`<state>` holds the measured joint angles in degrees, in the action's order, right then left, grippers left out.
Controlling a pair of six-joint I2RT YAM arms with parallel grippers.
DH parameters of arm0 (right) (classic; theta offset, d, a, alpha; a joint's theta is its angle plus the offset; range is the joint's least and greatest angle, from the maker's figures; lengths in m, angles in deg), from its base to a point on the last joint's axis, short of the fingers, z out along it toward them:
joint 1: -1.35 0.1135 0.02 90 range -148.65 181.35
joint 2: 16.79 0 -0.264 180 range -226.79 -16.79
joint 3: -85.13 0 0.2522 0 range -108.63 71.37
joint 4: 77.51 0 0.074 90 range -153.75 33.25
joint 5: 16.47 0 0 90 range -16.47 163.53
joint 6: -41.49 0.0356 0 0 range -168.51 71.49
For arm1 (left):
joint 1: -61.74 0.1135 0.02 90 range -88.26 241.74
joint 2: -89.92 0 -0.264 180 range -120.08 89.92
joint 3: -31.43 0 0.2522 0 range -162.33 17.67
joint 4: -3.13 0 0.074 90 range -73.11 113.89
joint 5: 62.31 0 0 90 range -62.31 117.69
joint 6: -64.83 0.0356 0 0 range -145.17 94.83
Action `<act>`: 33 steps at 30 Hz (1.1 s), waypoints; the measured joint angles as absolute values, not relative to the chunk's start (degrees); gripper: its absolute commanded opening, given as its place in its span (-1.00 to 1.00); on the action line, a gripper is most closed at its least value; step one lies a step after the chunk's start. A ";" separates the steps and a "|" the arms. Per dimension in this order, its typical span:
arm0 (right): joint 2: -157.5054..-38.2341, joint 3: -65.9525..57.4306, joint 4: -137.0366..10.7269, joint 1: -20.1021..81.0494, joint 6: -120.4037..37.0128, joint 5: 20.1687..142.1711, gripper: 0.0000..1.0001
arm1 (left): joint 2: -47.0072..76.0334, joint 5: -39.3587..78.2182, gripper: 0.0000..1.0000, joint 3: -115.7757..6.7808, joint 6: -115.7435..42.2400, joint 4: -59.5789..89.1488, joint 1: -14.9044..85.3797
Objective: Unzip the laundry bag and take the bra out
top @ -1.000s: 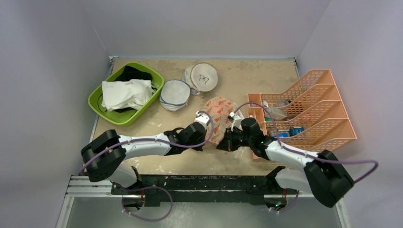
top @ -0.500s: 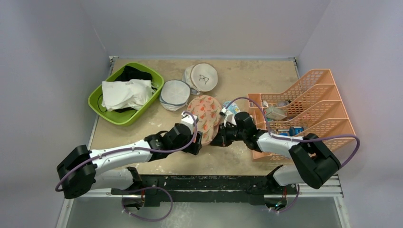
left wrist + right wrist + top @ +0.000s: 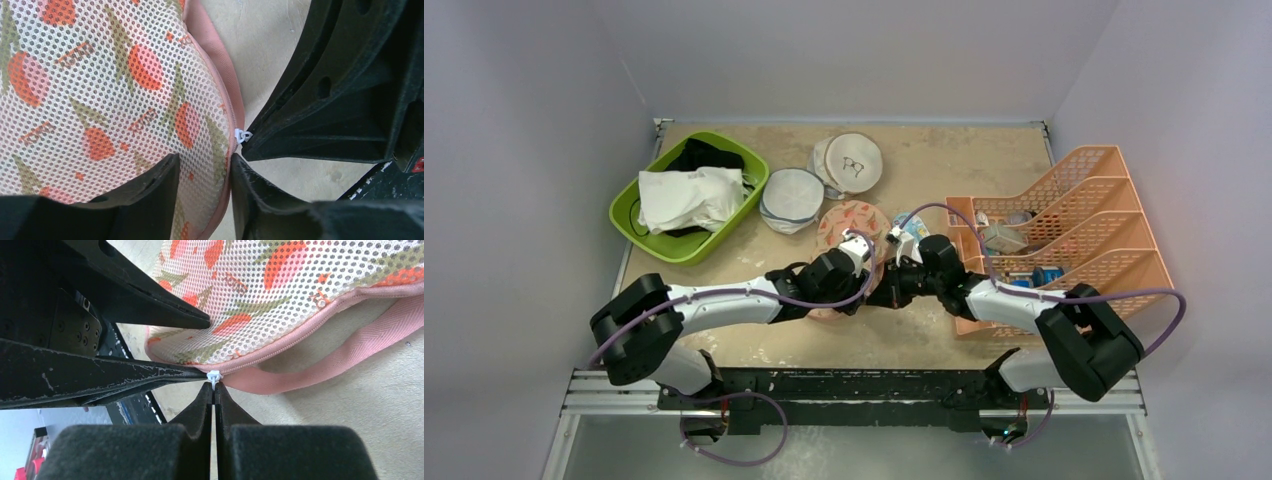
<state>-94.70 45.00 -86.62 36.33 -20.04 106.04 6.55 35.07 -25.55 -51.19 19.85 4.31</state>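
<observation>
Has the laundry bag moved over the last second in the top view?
Yes. The laundry bag has shifted left, away from the orange rack and closer to the round mesh bag.

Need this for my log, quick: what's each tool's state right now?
Left tool: closing on the laundry bag at its edge.
Right tool: closed on the white zipper pull.

- A tan, scuffed table [image 3: 984,160] with pale blotches filled the middle of the top view
- Plain lavender-grey walls closed it in: back wall [image 3: 854,60], left wall [image 3: 514,180], right wall [image 3: 1194,150]
- A silver rail [image 3: 594,385] ran along the table's near edge
- Light was soft and even, with only faint shadows
</observation>
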 measured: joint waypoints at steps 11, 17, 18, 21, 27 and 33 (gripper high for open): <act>-94.89 44.17 -85.01 36.35 -21.64 104.49 -1.00 | 6.24 35.40 -0.80 -25.55 -51.04 19.52 4.29; -97.82 42.49 -84.83 36.39 -21.46 104.55 -1.00 | 7.81 37.03 -1.00 -23.89 -51.26 19.78 4.29; -98.35 42.21 -84.87 36.39 -21.29 104.51 -1.00 | 8.34 37.28 -1.00 -23.54 -51.32 20.05 4.29; -99.00 41.61 -84.85 36.42 -20.87 103.92 -1.00 | 10.22 38.39 -1.00 -22.82 -51.59 21.38 4.29; -97.91 41.37 -84.48 35.65 -20.43 99.94 -1.00 | 14.68 41.12 -1.00 -21.24 -52.68 23.00 4.29; -97.69 41.02 -83.61 33.12 -21.22 98.33 -1.00 | 18.59 44.36 -1.00 -19.85 -54.56 24.64 4.31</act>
<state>-97.69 41.02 -83.61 33.12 -21.22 98.33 18.59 44.36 -19.85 -54.56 24.64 4.31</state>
